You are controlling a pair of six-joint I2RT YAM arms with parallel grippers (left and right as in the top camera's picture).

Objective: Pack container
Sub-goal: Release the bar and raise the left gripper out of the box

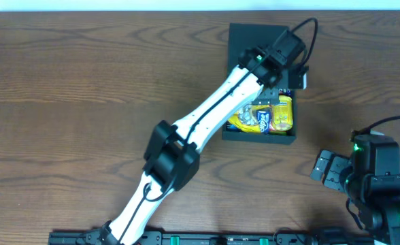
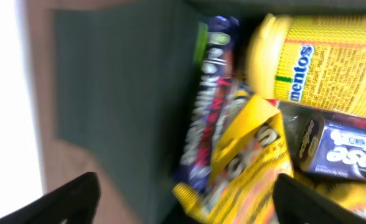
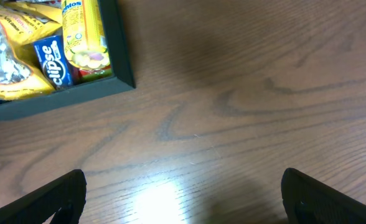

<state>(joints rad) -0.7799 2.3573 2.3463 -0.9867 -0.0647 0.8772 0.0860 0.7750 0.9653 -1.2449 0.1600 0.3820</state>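
Note:
The dark teal container point(image 1: 258, 135) stands open at the back right, its flap lid point(image 1: 254, 37) lying flat behind it. Inside are a yellow Mentos tube point(image 1: 284, 112) and a blue Eclipse pack point(image 1: 261, 121). My left gripper point(image 2: 186, 205) is open and empty, just above the box's inner edge. Under it lie a yellow packet point(image 2: 245, 168), a dark blue bar point(image 2: 211, 93), the Mentos tube point(image 2: 332, 62) and the Eclipse pack point(image 2: 351, 155). The container's dark panel point(image 2: 121, 81) fills the left of that view, which is blurred. My right gripper point(image 1: 326, 169) is open and empty over bare table point(image 3: 183, 199), right of the container point(image 3: 58, 102).
The left arm point(image 1: 207, 116) crosses the table diagonally from the front edge to the box and hides part of its contents. The wooden table point(image 1: 84, 102) stretches to the left. The right arm's base point(image 1: 384, 190) sits at the front right corner.

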